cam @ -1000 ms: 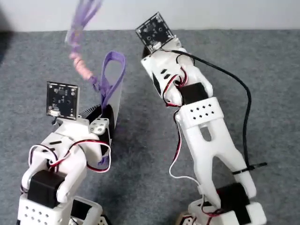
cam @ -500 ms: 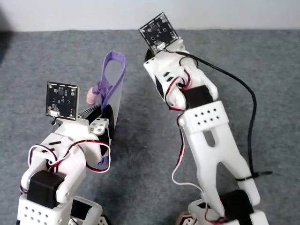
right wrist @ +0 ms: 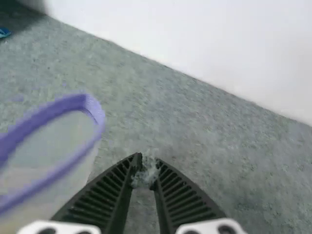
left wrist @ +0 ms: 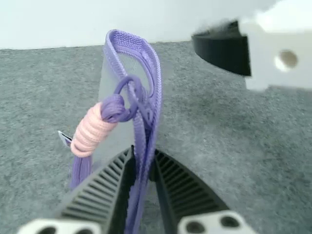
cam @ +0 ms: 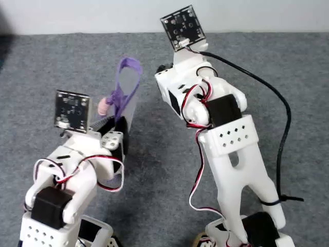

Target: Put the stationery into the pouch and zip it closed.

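Note:
A translucent pouch [cam: 128,105] with a purple zipper edge [left wrist: 146,58] is held up above the grey carpet. My left gripper [left wrist: 142,161] is shut on the pouch's near end, pinching the zipper band. The pink corded zipper pull [left wrist: 90,132] hangs loose by a purple loop against the pouch's side, and it is also seen in the high view [cam: 104,106]. My right gripper [right wrist: 143,165] is raised just to the right of the pouch's far end [right wrist: 48,141], its tips together and holding nothing clear. Its black finger [left wrist: 222,48] is near the pouch top.
Grey carpet [cam: 288,77] covers the table up to a white wall [right wrist: 195,39] at the back. A black cable [cam: 280,149] runs along the right arm. Open carpet lies right of the right arm and left of the pouch.
The zipper pull's cord, stretched up and away a second ago, has dropped and now hangs by the pouch. The right arm has drawn back a little.

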